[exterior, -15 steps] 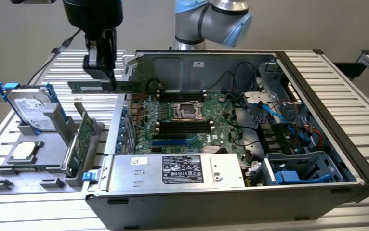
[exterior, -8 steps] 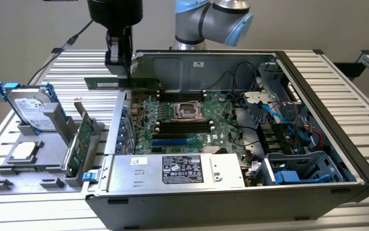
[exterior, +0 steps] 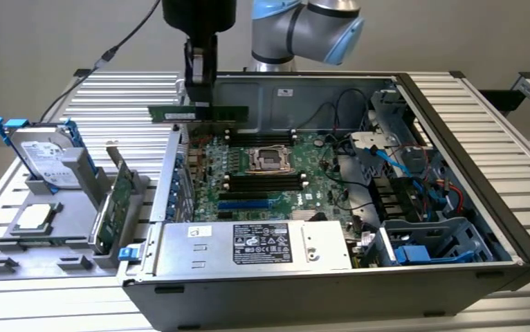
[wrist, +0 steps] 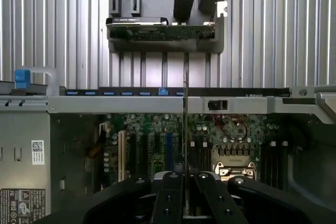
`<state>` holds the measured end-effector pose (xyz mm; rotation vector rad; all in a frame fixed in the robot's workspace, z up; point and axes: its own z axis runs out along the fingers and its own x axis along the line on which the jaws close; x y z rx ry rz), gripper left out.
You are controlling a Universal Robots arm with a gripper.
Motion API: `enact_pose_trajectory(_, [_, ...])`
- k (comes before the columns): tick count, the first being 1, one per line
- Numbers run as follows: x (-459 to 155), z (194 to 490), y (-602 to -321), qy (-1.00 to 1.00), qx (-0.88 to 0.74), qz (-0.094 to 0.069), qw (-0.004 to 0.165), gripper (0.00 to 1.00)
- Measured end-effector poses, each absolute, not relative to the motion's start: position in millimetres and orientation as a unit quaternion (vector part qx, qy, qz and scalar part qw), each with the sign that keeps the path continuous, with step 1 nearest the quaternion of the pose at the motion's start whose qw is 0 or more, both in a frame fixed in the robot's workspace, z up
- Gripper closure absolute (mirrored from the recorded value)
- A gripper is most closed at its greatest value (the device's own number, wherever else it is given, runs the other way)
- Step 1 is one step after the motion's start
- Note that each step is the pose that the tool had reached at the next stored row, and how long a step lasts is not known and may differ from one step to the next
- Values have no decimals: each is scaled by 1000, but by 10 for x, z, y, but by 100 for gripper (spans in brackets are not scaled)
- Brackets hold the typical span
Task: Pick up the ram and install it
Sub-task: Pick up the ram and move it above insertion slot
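Closest to the lens is the near wall of the open computer case, lying on its side on the slatted worktop, and you have the arm up over its far corner. Below the claw, toward the exterior view's right of it, lies the green motherboard, with the power supply farther off at the case's near end. To the exterior view's left of the claw, outside the case, stands the grey parts holder with a hard drive and an expansion card. Your claw is clamped on the ram near its middle, so the stick hangs level in the air, above the board and touching nothing else. The wrist view gives you the ram edge-on between the two fingers. I judge the pickup done and the carry in hand. Seating, as I read it, calls for keeping the stick's long edge parallel with the black memory slots beside the processor socket and coming down square. The supply's black-and-white label and the drive's sticker carry print that I cannot read, so I can give you no brand.
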<state>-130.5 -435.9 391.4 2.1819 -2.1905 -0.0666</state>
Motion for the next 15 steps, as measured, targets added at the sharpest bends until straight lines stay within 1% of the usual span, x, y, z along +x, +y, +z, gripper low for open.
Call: enact_pose_trajectory(15, [-631, 3883, -4185, -708, 705, -21, 25, 86])
